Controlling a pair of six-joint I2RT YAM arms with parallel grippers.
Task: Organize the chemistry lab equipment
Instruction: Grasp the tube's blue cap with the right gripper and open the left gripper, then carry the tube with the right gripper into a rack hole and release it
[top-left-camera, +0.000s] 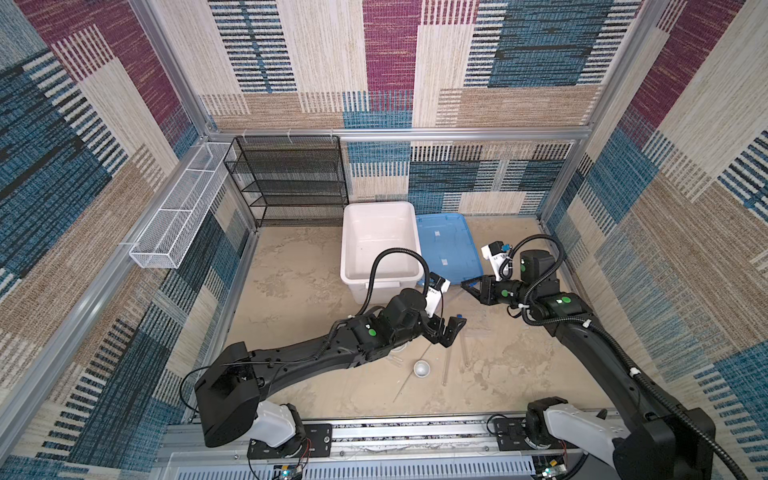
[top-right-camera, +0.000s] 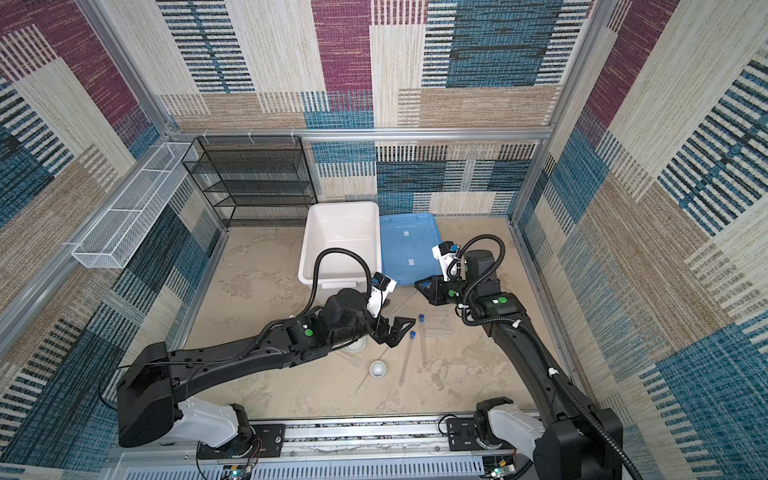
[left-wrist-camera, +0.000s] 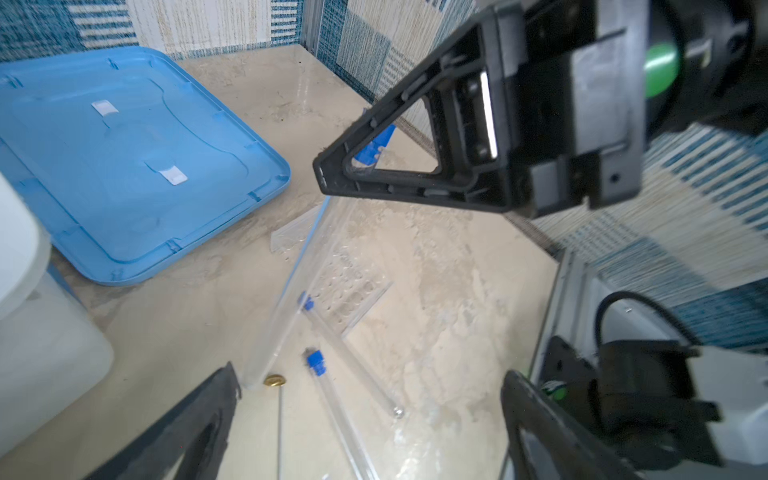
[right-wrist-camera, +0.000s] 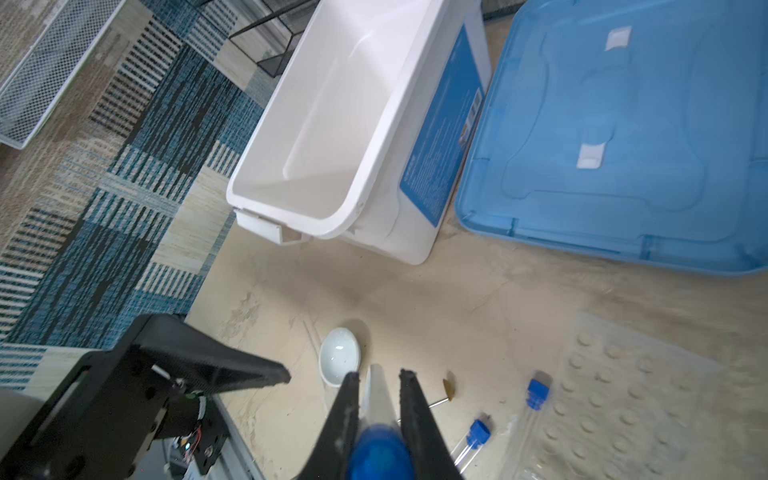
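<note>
While you are watching both top views, the white bin (top-left-camera: 376, 232) is sitting open at centre frame, with the blue lid (top-left-camera: 446, 245) lying flat just beside it on the right. Below the bin, the left gripper (top-right-camera: 401, 332) is hovering over the scattered pieces, its jaws standing wide apart with nothing between them. The right gripper (top-right-camera: 420, 286) is reaching in from the right by the lid's lower corner, and its jaws are pinching a blue-capped tube (left-wrist-camera: 291, 291). In the left wrist view that tube is slanting down toward the table, and you cannot tell whether its lower end is touching. A clear dimpled tray (top-right-camera: 440, 324) is lying below the lid. Just left of it, a loose tube (top-right-camera: 423, 343) and a second loose tube (top-right-camera: 406, 359) are lying near each other, caps pointing up-frame. A white dish (top-right-camera: 378, 368) is resting at lower centre, well apart from the bin, while another dish (top-right-camera: 356, 344) is showing partly from under the left arm. The thin rod (top-right-camera: 365, 380) is lying slanted just by the first dish, its brass spoon tip (left-wrist-camera: 275, 380) sitting just beside the held tube's lower end. Clear droppers (top-right-camera: 351, 359) are lying faintly beside the left arm.
</note>
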